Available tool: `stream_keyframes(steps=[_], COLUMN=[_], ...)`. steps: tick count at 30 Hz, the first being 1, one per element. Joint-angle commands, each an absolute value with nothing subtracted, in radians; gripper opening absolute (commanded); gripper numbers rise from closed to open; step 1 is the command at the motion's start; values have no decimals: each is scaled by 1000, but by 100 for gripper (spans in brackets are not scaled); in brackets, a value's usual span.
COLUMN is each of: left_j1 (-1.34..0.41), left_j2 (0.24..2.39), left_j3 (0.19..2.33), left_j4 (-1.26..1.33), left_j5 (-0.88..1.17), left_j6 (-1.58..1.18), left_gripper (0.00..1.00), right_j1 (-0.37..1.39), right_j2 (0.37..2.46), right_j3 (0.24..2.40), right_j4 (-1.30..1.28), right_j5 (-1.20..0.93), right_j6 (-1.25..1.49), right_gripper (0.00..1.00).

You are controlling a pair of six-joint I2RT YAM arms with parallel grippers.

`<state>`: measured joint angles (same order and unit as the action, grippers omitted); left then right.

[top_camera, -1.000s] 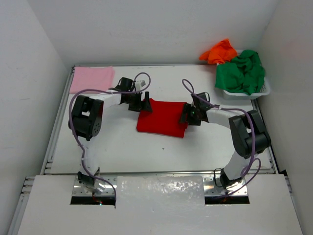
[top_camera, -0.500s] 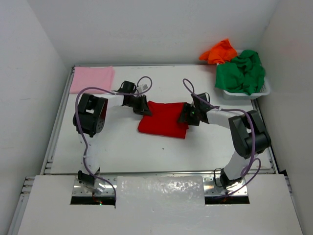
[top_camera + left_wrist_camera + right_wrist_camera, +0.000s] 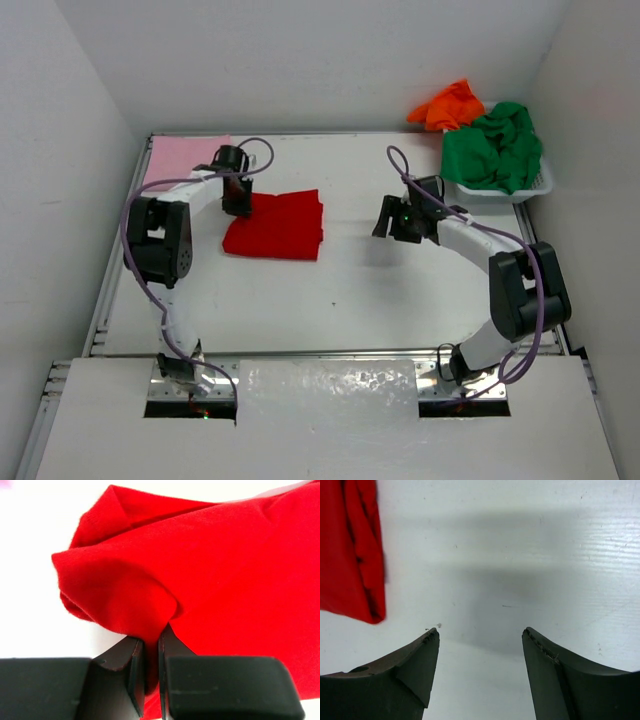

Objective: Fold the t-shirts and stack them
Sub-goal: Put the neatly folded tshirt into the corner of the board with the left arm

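A folded red t-shirt point(image 3: 276, 226) lies left of the table's middle. My left gripper point(image 3: 238, 200) is shut on its upper left edge, and in the left wrist view a fold of the red t-shirt point(image 3: 210, 575) is pinched between the dark fingers point(image 3: 172, 652). A folded pink t-shirt point(image 3: 182, 158) lies flat in the far left corner. My right gripper point(image 3: 383, 222) stands open over bare table to the right of the red t-shirt point(image 3: 350, 555), with nothing between its fingers. Green point(image 3: 495, 145) and orange point(image 3: 448, 104) t-shirts are heaped at the far right.
A white mesh basket point(image 3: 532, 187) at the far right corner holds the green t-shirt, with the orange one draped over its back edge. White walls close in the table on the left, back and right.
My left gripper has shut on the red t-shirt's edge and dragged it left toward the pink one. My right gripper has come off the shirt and lifted.
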<state>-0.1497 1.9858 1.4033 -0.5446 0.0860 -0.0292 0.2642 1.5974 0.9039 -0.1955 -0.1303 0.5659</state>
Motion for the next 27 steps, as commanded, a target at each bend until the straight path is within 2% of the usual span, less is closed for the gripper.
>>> stream_keyframes(steps=[1,17,22,27], left_j1=[-147,-123,-114,-74], left_j2=[1951,2193,2212,2203], left_j3=[1523,2109,2181,2236], left_j4=[-572,-614,-511,-475], left_j5=[-129,-452,-529,-488], left_j6=[66,244,320,351], left_gripper=[0,0,0,0], right_j1=[265,247,247,247], right_j2=[1585,1571,1569,1559], right_j3=[957,977,976,969], right_j4=[-221,-287,-302,-322], right_j5=[-110,-55,-52,-41], right_j6=[529,485,479,474], right_gripper=[66,66,66,66])
